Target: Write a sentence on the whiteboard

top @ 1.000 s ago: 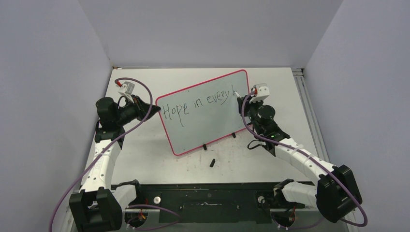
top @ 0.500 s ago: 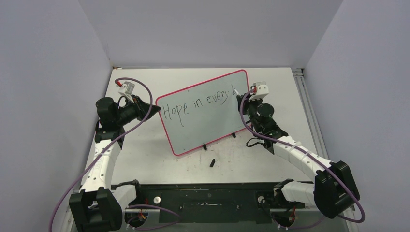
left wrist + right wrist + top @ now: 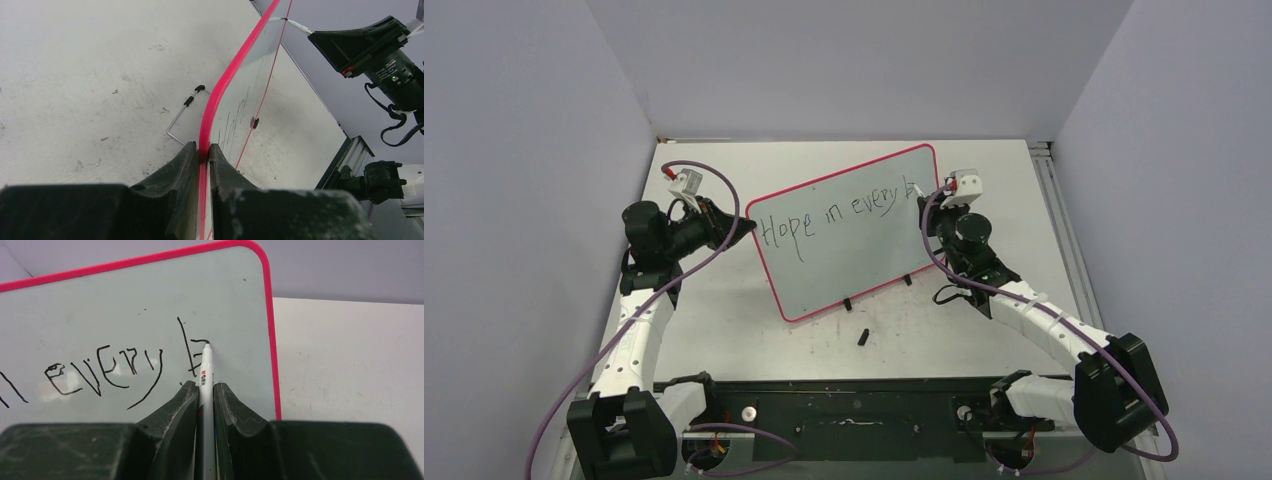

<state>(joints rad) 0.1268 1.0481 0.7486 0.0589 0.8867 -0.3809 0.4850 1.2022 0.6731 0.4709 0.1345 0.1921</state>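
Observation:
The whiteboard [image 3: 854,250] stands tilted on small black feet, pale grey with a red-pink rim. The sentence [image 3: 834,218] in black marker reads "Hope in every b", with the "b" near the right rim [image 3: 187,347]. My left gripper [image 3: 742,228] is shut on the board's left rim [image 3: 212,107]. My right gripper [image 3: 927,203] is shut on a white marker pen [image 3: 205,372]; the pen's tip touches the board at the "b".
A small black pen cap [image 3: 862,336] lies on the table in front of the board. A bent wire stand [image 3: 182,112] props the board from behind. A metal rail [image 3: 1054,200] runs along the table's right edge.
The right gripper with the pen moved slightly up and right along the board; the "b" gained a stroke. The left arm and the board have not moved.

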